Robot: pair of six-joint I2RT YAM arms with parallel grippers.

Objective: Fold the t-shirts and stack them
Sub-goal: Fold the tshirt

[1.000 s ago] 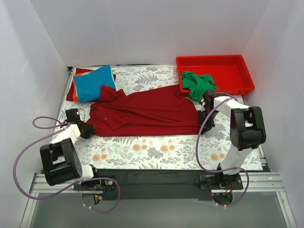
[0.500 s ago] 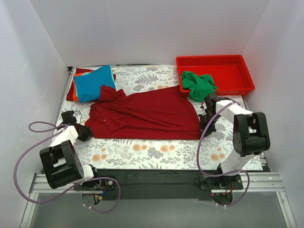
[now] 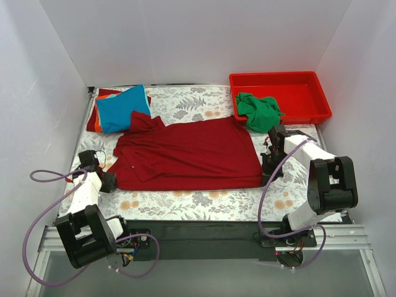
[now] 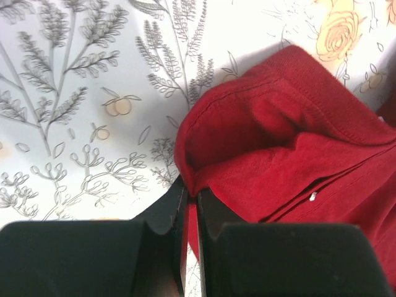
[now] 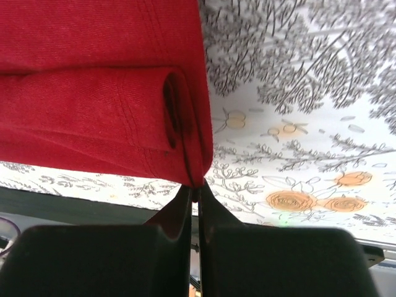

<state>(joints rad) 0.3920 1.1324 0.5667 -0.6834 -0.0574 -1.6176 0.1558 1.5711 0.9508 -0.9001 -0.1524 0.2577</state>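
Observation:
A large dark red t-shirt (image 3: 185,154) lies spread across the middle of the floral cloth. My left gripper (image 3: 109,181) is shut on its near left corner, with red fabric (image 4: 272,161) pinched between the black fingers (image 4: 167,210). On the right, my right gripper (image 3: 266,175) is shut on the shirt's near right corner, a folded hem (image 5: 124,124) held at the fingertips (image 5: 185,204). A bright blue t-shirt (image 3: 122,108) rests at the back left on orange and red ones (image 3: 99,102). A green t-shirt (image 3: 258,111) hangs over the tray's front left rim.
A rigid red plastic tray (image 3: 297,86) stands at the back right. The floral table cloth (image 3: 204,201) covers the table between white walls on three sides. Purple cables loop beside both arm bases at the near edge.
Both grippers have closed on the near corners of the dark red t-shirt and drawn its front edge toward the near side. The shirt now lies flatter and wider.

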